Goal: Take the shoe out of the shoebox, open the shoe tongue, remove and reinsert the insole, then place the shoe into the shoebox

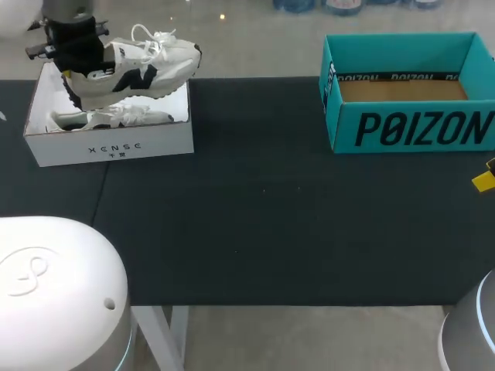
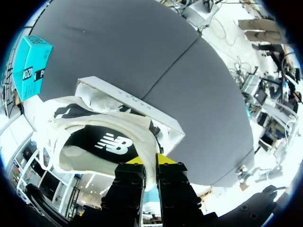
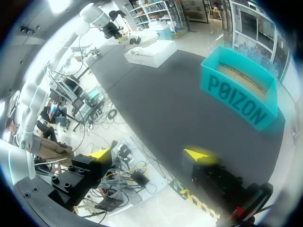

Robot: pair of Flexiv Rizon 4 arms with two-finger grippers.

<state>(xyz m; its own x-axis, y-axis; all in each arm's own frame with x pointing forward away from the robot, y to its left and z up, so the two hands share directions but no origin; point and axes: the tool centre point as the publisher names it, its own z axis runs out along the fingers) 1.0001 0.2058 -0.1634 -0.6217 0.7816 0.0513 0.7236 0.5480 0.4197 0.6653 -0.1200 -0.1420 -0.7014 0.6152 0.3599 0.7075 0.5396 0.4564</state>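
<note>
A white sneaker [image 1: 143, 68] with dark side markings hangs above the white shoebox [image 1: 116, 148] at the table's far left. My left gripper [image 1: 77, 68] is shut on its heel. In the left wrist view the heel collar of the sneaker [image 2: 94, 137] is pinched between the fingers of that gripper [image 2: 150, 161], and the shoebox [image 2: 137, 101] lies below. A second white shoe [image 1: 108, 118] rests inside the box. My right gripper [image 3: 150, 154] stands open and empty past the table's right edge; only one yellow fingertip [image 1: 483, 181] shows in the head view.
A teal open box [image 1: 410, 127] stands at the back right, with a brown cardboard floor inside; it also shows ahead of the right gripper as the teal box [image 3: 236, 101]. The dark tabletop [image 1: 255, 216] spreads between the two boxes.
</note>
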